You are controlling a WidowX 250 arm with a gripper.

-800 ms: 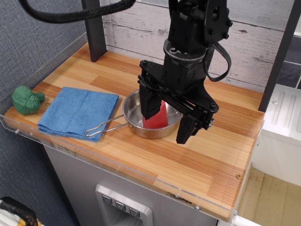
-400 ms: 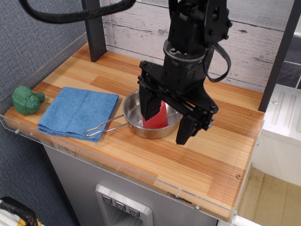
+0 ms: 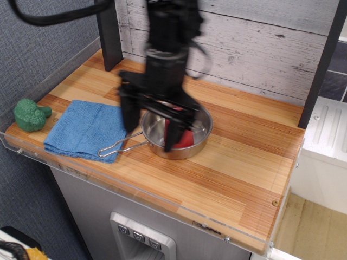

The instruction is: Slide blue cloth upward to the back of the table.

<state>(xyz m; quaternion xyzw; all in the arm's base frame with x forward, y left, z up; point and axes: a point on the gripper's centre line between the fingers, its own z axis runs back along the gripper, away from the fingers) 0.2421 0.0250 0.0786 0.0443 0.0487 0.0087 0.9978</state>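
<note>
The blue cloth (image 3: 87, 130) lies folded flat near the front left of the wooden table (image 3: 238, 162). My black gripper (image 3: 150, 135) hangs blurred over the left side of the steel pan (image 3: 201, 129), just right of the cloth. Its fingers (image 3: 130, 120) are spread apart with nothing between them. One finger hangs over the cloth's right edge, the other over the pan. A red object (image 3: 186, 138) sits in the pan, partly hidden by the gripper.
A green broccoli toy (image 3: 31, 114) sits at the table's left edge beside the cloth. The pan's wire handle (image 3: 116, 147) lies over the cloth's front right corner. A dark post (image 3: 108, 38) stands at the back left before the plank wall.
The arm has swung left, from over the pan's right side to its left side by the cloth. The cloth and pan have not moved.
</note>
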